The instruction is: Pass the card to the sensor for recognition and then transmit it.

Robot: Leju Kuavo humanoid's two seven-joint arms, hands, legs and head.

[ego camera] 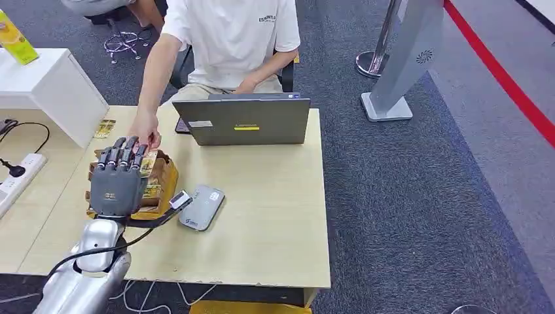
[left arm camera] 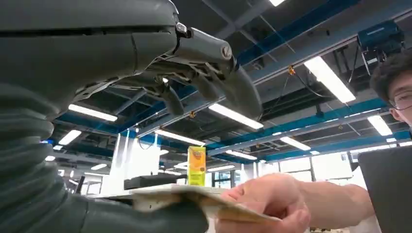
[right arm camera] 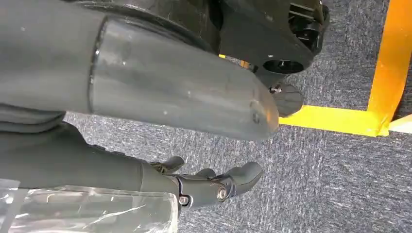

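Cardboard box (ego camera: 159, 186) sits near the desk's (ego camera: 275, 216) left edge, w/ printed cards stacked inside; my left hand (ego camera: 119, 178) is right over it, palm down, fingers (ego camera: 124, 154) pointing toward the far edge. In the left wrist view the card (left arm camera: 204, 201) lies flat between my thumb below and fingers (left arm camera: 228, 85) curled above, long axis running out from my palm toward the person; their hand (left arm camera: 269, 204) pinches its far end. Can't tell if my thumb actually presses the card or just lies under it. Grey sensor (ego camera: 201, 207) lies just beside the box, toward the desk's middle, long axis angled to the far edge. Laptop (ego camera: 243, 120) stands open at the far edge, its back to me, w/ the person (ego camera: 229, 39) seated behind it. Power strip (ego camera: 14, 180) on the lower desk to the left; yellow carton (ego camera: 16, 39) on a white cabinet (ego camera: 55, 88). My right hand (right arm camera: 214, 187) hangs over grey carpet, fingers loosely curled, holding nothing.
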